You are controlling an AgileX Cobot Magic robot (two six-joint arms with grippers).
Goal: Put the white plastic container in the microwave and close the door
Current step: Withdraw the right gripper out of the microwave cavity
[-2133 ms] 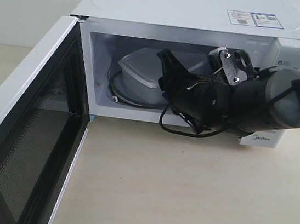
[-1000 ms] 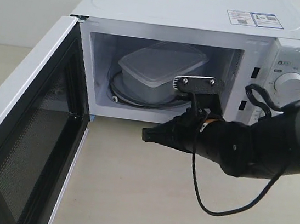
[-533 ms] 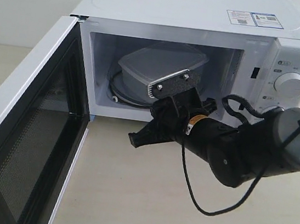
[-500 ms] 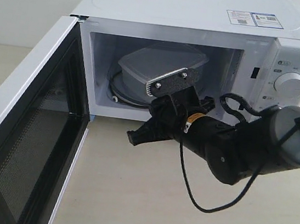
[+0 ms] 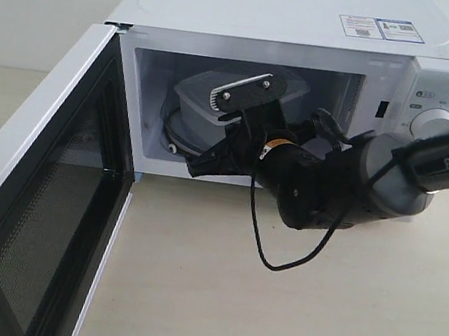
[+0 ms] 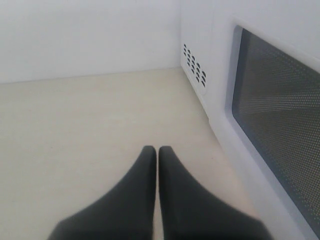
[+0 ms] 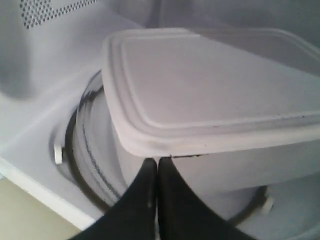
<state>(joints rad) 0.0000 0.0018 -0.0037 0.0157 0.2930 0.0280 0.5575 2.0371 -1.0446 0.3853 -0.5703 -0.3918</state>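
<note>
The container (image 7: 210, 85) lies in the microwave (image 5: 295, 11) at the table's (image 5: 272, 307) far edge. The right gripper (image 7: 157, 165), jaws shut, empty, points at its wall; left gripper (image 6: 157, 152) also shut, empty. Next: back out, swing the door (image 5: 28, 217) closed.

- Exterior view: set in front of the microwave (image 5: 311, 14), raised and tilted down over the table (image 5: 286, 325), facing the open cavity at middle range. The open door (image 5: 36, 218) fills the left foreground, inner face toward the lens.
- Left wrist view: low over the table, sighting along the left gripper (image 6: 157, 155) toward the room wall (image 6: 90, 35). It sits just beside the door's outer face and window (image 6: 280, 110), with the vent holes (image 6: 195, 67) in the microwave's side ahead.
- Right wrist view: at the cavity mouth, very near, sighting along the right gripper (image 7: 157, 170) at the white plastic container (image 7: 200, 85) on the glass turntable (image 7: 87, 150).
- Shared: exterior and right wrist both take in the container and turntable. Exterior and left wrist share the door, from opposite faces.
</note>
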